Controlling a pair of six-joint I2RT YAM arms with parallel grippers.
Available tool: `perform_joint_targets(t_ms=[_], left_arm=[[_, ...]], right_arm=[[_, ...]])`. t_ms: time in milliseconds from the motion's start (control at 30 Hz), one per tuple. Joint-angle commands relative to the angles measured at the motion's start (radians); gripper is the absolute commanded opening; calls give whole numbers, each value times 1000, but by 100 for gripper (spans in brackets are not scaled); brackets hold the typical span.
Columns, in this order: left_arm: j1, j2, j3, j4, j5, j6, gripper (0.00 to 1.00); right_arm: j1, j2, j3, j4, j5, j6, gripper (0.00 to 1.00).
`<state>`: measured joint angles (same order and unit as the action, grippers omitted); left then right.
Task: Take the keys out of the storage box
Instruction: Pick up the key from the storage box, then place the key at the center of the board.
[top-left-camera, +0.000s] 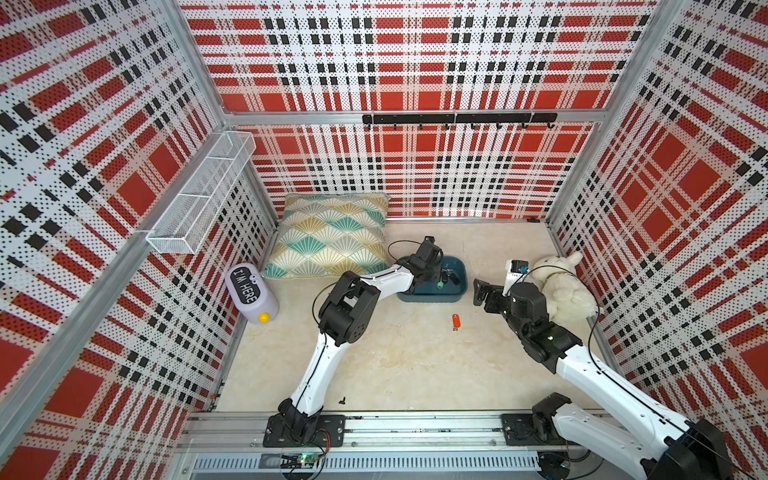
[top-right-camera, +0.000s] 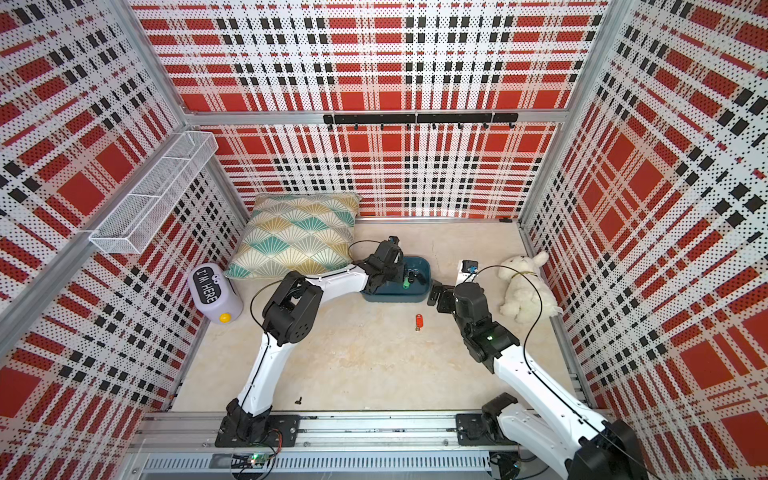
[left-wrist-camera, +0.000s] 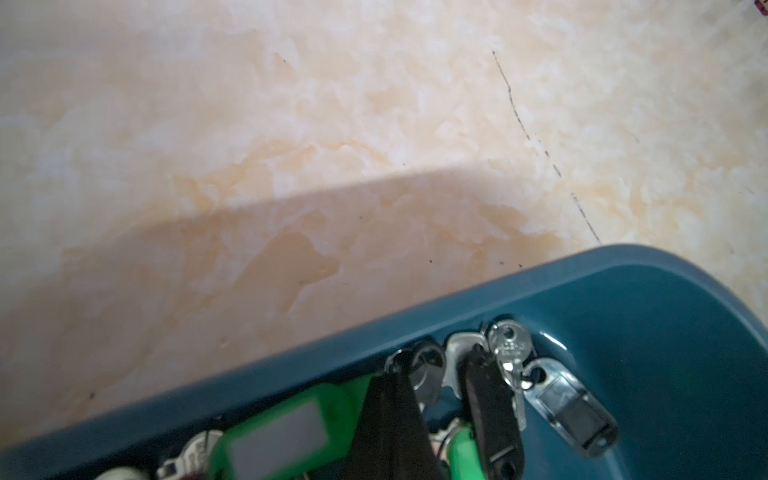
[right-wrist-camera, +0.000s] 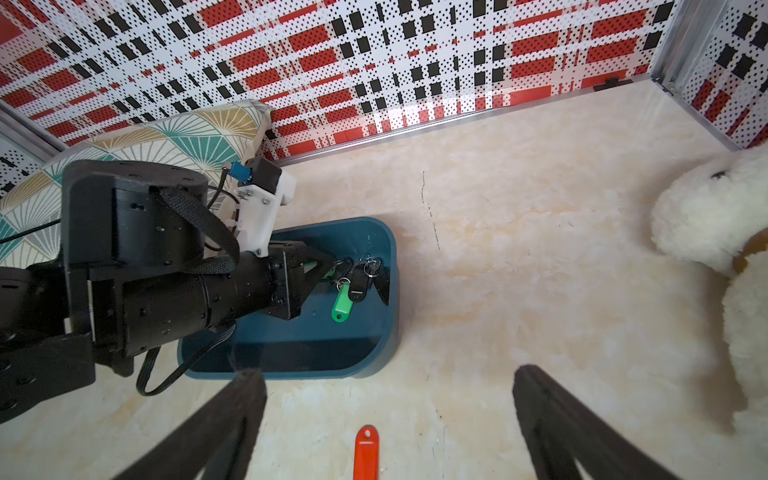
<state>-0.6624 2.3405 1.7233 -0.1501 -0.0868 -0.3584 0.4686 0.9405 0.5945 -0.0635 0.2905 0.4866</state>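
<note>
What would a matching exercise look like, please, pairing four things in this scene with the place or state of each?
Things:
1. red-tagged key
2. green-tagged key
3. left hand
4. right hand

Places or states:
a. open, over the tabletop
b. lying inside the storage box
c. shut, down in the box
d. lying flat on the tabletop, outside the box

Pairs: 1-d, 2-b, 3-c, 4-a
</note>
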Motion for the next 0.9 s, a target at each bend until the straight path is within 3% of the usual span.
perform_joint_targets(t_ms=[0,333,600,867], left_arm=[[1,4,22,-2,-13,10,0],[-9,-187,-76,9,-46,34,0],[-38,-431,-283,87,-23,15,0],[-123,-687,-506,101,-86,-7,0]], right_arm=[[-7,-2,-13,2,-4,-2,100],[-10,-5,-11,3,-7,-3,100],[-15,-1,-2,5,-27,-3,100],[-16,-8,4,-4,-46,-2,100]])
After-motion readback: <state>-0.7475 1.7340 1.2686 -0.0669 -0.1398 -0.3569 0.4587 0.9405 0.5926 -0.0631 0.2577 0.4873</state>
